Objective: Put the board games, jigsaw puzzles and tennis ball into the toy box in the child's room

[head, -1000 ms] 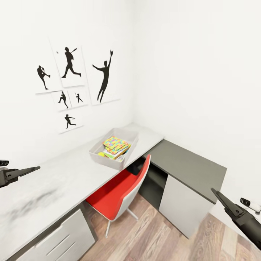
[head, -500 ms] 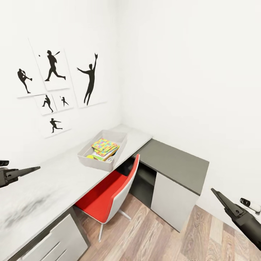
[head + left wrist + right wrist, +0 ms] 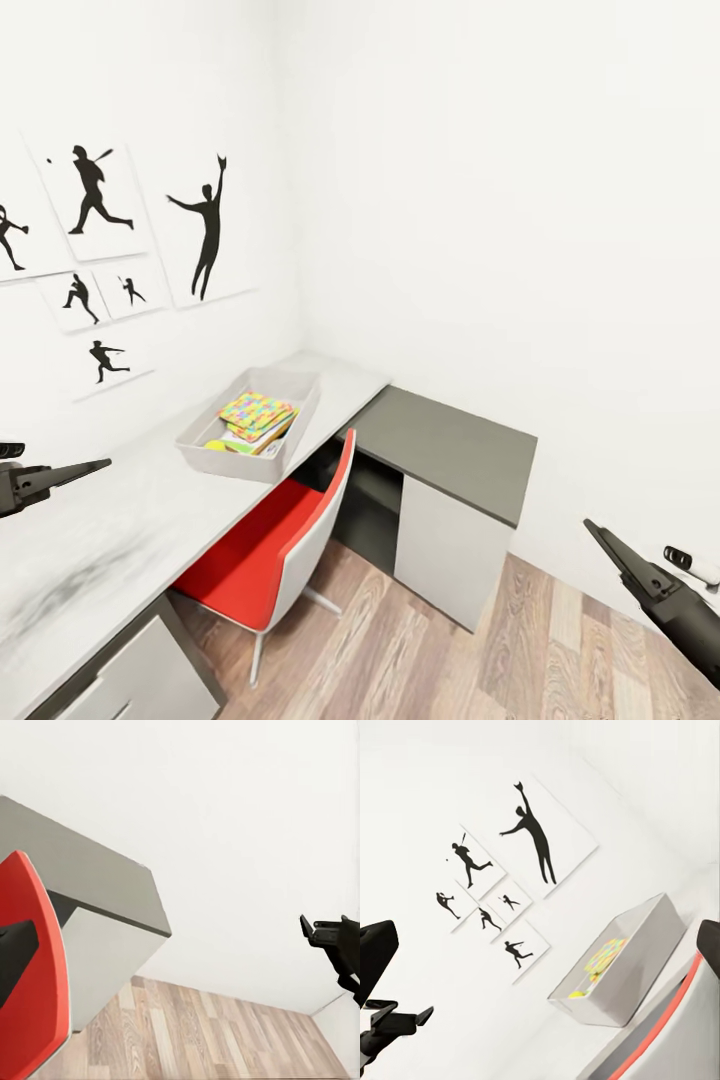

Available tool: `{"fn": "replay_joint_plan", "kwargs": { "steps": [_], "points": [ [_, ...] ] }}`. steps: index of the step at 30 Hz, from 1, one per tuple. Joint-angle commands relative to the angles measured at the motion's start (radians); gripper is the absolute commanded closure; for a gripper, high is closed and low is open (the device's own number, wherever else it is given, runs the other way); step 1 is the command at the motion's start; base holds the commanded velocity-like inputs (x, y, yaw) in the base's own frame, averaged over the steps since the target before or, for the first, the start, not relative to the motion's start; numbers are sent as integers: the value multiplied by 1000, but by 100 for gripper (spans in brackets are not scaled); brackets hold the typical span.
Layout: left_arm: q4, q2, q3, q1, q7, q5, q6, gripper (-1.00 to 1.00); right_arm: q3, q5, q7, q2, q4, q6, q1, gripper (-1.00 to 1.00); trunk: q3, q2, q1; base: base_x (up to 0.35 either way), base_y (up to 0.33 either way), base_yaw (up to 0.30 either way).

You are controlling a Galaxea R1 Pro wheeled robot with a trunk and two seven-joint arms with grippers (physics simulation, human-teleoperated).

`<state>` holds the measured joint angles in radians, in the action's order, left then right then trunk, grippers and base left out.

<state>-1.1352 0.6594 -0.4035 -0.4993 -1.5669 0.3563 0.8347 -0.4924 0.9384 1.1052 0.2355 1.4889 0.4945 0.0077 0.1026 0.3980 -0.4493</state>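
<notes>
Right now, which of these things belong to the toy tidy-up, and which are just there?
Job: toy box on the table, with a puzzle and the ball inside.
Just there: red chair, wall pictures, wood floor.

left gripper (image 3: 95, 465): black, thin pointed fingers
right gripper (image 3: 592, 528): black, long tapered shape, a small white cylinder part beside it

The table (image 3: 150, 500) (pale grey top) carries the toy box (image 3: 250, 425).

Toy box (image 3: 290, 424) on table (image 3: 150, 490), jigsaw puzzle (image 3: 255, 411) atop contents.
</notes>
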Motion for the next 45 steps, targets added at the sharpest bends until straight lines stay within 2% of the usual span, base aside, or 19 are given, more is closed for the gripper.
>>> {"fn": "replay_joint_plan", "kwargs": {
  "steps": [1, 34, 45],
  "points": [
    [0, 0, 0, 0, -4, -1, 11, -100, 0, 8, -1, 0, 1, 9, 0, -100, 1, 2, -1, 0, 0, -220],
    [2, -7, 2, 1, -4, -2, 7, -100, 3, 7, -6, -1, -1, 9, 0, -100, -38, 2, -1, 0, 0, -220],
    [2, -9, 2, 1, -4, -2, 6, -100, 3, 7, -7, 1, -14, 9, 0, -100, -51, 2, -1, -103, 57, -220]
  ]
}}
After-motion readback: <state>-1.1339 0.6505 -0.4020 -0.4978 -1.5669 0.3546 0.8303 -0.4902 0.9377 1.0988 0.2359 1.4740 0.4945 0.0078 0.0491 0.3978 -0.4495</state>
